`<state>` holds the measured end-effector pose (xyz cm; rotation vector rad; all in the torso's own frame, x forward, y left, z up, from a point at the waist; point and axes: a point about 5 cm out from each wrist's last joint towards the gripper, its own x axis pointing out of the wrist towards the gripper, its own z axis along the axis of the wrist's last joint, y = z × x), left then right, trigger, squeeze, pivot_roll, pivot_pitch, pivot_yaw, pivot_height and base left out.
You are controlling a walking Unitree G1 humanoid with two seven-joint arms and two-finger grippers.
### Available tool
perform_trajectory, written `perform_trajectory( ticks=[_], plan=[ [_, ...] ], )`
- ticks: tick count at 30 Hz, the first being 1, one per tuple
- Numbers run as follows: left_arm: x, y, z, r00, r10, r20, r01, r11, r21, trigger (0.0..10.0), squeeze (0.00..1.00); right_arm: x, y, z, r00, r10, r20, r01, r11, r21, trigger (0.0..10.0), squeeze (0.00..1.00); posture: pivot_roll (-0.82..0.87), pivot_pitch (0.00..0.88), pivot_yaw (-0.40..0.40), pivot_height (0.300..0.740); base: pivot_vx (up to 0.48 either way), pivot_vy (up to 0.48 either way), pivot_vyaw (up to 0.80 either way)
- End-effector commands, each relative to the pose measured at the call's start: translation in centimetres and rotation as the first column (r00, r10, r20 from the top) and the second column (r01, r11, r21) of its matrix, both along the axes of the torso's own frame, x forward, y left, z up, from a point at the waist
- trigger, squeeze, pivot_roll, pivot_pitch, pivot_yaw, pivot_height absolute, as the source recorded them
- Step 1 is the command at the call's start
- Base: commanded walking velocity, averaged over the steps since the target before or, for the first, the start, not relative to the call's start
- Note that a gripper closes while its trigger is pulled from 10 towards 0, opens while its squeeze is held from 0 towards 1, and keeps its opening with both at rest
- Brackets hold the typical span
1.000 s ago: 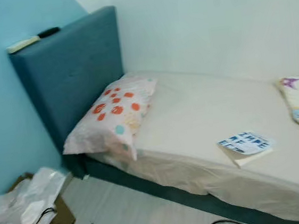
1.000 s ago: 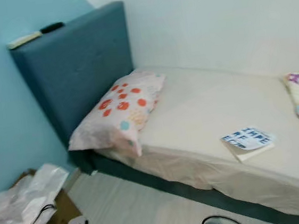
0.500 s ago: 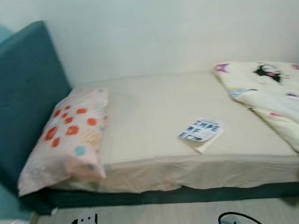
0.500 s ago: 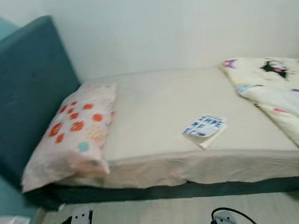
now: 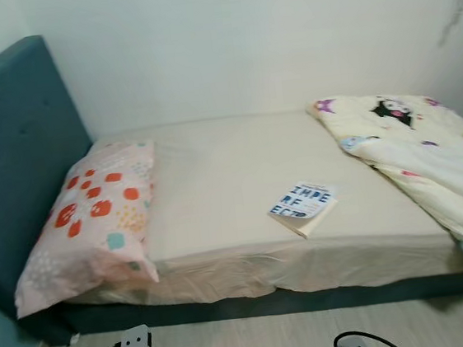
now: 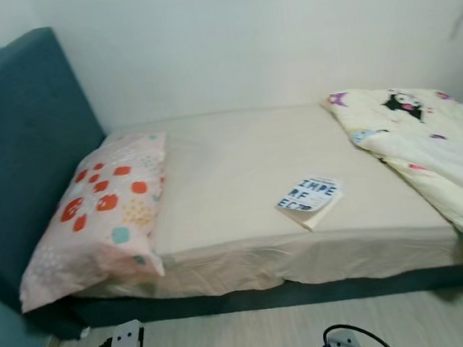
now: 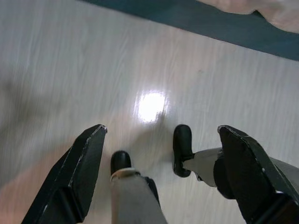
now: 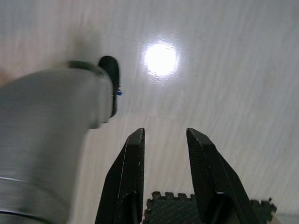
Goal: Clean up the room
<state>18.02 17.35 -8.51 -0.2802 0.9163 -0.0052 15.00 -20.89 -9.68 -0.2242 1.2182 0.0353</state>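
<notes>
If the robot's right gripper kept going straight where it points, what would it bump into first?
Probably the pale floor. The right gripper hangs open, pointing down at it, with a black foam mat near its fingers.

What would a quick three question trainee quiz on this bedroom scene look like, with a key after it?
1. True or false: the book lies on the pillow.
2. What lies bunched at the bed's far end from the headboard? A) towel B) blanket C) jacket
3. Fill in: the left end effector hangs open above the ____.

Key: 1 false, the book lies on the sheet, apart from the pillow. 2 B, the blanket. 3 floor.
</notes>
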Motion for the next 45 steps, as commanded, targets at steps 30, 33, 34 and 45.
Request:
perform_trajectory(
  ticks=[30, 33, 34, 45],
  plan=[
    [-0.1, -0.9, -0.2, 0.999, -0.042, -0.02, 0.041, 0.999, -0.004, 10.0, 0.0, -0.7, -0.5, -0.1, 1.0, 0.023, -0.01, -0.023, 1.0, -0.014, 10.0, 0.0, -0.08, 0.0, 0.003, 0.726, 0.0, -0.36, 0.0],
    [-0.2, -1.0, -0.2, 0.999, -0.043, -0.022, 0.043, 0.999, -0.005, 10.0, 0.0, -0.7, -0.5, -0.2, 0.999, 0.031, -0.012, -0.031, 0.999, -0.016, 10.0, 0.0, -0.08, 0.0, 0.003, 0.726, 0.0, -0.341, 0.0],
    [-0.2, -1.0, -0.2, 0.999, -0.043, -0.022, 0.043, 0.999, -0.005, 10.0, 0.0, -0.7, -0.5, -0.2, 0.999, 0.031, -0.012, -0.031, 0.999, -0.016, 10.0, 0.0, -0.08, 0.0, 0.003, 0.726, 0.0, -0.285, 0.0],
    [0.2, -1.0, 0.0, 1.0, -0.02, -0.005, 0.02, 1.0, -0.013, 10.0, 0.0, 0.8, 0.2, 0.3, 0.997, -0.022, 0.079, 0.018, 0.998, 0.054, 10.0, 0.0, -0.09, 0.0, 0.008, 0.726, 0.048, 0.0, 0.0]
  ],
)
